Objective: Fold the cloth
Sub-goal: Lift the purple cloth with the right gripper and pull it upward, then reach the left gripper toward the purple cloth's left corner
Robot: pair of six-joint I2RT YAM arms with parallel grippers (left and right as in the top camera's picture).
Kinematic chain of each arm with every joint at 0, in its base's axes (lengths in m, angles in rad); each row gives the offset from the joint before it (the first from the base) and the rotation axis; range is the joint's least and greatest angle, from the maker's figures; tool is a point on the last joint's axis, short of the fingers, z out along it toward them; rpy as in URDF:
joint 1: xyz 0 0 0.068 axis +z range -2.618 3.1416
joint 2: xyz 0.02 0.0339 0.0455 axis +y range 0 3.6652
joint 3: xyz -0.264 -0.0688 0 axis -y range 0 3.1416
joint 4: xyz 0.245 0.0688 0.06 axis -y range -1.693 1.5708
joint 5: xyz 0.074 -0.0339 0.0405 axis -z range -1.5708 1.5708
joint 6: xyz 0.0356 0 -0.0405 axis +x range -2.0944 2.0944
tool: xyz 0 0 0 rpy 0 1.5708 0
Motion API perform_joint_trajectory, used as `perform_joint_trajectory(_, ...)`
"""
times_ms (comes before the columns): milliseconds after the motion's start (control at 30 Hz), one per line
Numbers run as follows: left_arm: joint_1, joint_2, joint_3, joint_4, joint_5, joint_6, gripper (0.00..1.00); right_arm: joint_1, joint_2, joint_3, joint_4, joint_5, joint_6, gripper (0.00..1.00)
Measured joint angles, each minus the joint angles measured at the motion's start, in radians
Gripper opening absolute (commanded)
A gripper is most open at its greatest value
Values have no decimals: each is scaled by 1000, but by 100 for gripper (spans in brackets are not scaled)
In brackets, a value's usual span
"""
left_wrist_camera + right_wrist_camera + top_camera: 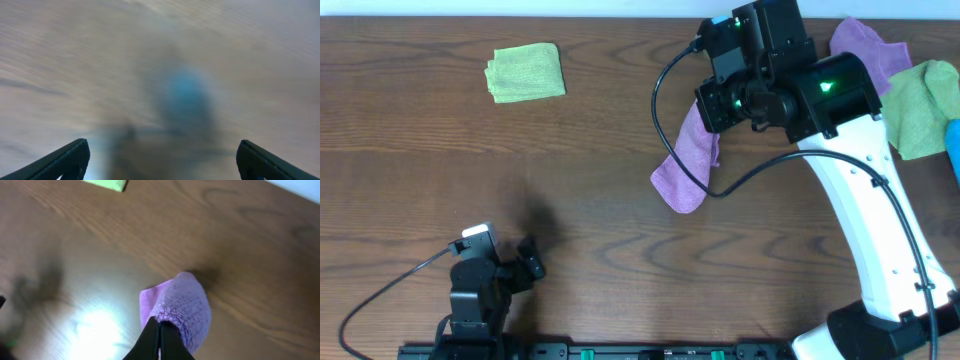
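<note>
1. The cloth (682, 172) hangs bunched right of centre in the overhead view. One end is pinched between the closed jaws of the right gripper (160, 330), probably so it can be dragged out flat.
2. The left gripper (162, 150) is spread wide and empty at lower left, on the move.

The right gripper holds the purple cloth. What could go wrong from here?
1. The right gripper pinches only a small bunched bit of the cloth, so it may slip out.
2. The cloth hangs crumpled from one point, and the open left gripper is far away, so the fold may come out crooked.
</note>
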Motion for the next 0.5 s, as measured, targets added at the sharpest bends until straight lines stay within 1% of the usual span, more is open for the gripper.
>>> perform_joint_trajectory(67,0,0,0,1,98,-82,95,0,0,0,-38,-45,0,1)
perform_joint_trajectory(167,0,0,0,-7,252,-165,95,0,0,0,-109,-130,10,1)
perform_joint_trajectory(333,0,0,0,-8,521,-323,95,0,0,0,-180,-274,35,1)
perform_joint_trajectory(400,0,0,0,-7,581,-381,95,0,0,0,-173,-311,45,1)
perform_joint_trajectory(500,0,0,0,-5,615,-437,98,2,0,-1,-64,-274,76,1)
